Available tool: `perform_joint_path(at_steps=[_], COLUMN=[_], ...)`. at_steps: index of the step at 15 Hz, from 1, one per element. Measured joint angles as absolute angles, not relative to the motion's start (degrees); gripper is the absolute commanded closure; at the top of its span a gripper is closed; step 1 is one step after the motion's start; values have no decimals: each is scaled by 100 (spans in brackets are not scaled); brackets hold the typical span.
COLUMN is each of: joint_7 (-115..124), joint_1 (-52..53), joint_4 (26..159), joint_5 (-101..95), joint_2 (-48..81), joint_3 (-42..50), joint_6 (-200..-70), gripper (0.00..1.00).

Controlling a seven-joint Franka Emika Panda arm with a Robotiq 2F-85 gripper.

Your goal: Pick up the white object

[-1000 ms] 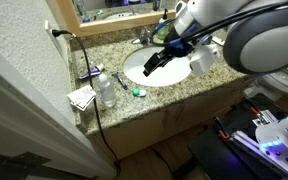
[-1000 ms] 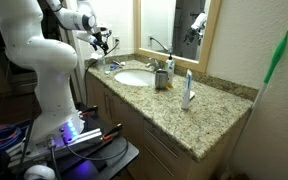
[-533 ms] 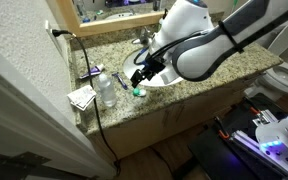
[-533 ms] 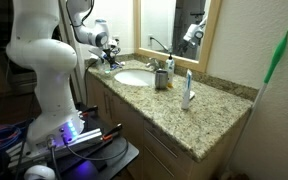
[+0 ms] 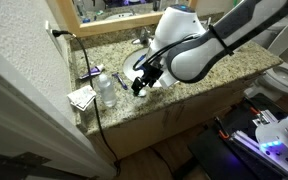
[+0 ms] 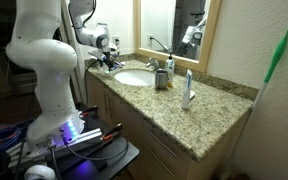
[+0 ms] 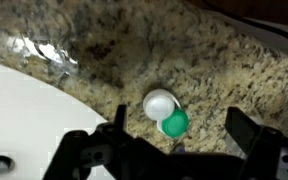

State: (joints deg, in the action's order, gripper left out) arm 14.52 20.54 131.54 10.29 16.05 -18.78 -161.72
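Claw (image 5: 141,83) hangs low over the surface (image 7: 224,60), jaws spread wide, nothing held. White object (image 7: 159,102) lies on the granite just beside the sink (image 7: 24,110), touching a green cap (image 7: 174,124). Jaws straddle both, probably lined up for a straight drop and pinch.

The arm (image 6: 39,70) is glossy white and rounded, with dark joint bands and a black hand (image 5: 139,86).
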Motion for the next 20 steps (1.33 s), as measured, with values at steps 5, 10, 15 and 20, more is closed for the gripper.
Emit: perform_joint_path(at_steps=[5, 10, 15, 20], joint_7=[1604, 1620, 1613, 1614], joint_1=[2143, 2140, 2138, 2262], joint_4=[13191, 13191, 13182, 13145], joint_5=[920, 903, 905, 818], joint_2=[1571, 1768, 1816, 1816], joint_3=[-1833, -1682, -1701, -1741], joint_6=[-15952, -16425, -16422, -16402], gripper=[0, 0, 32, 68])
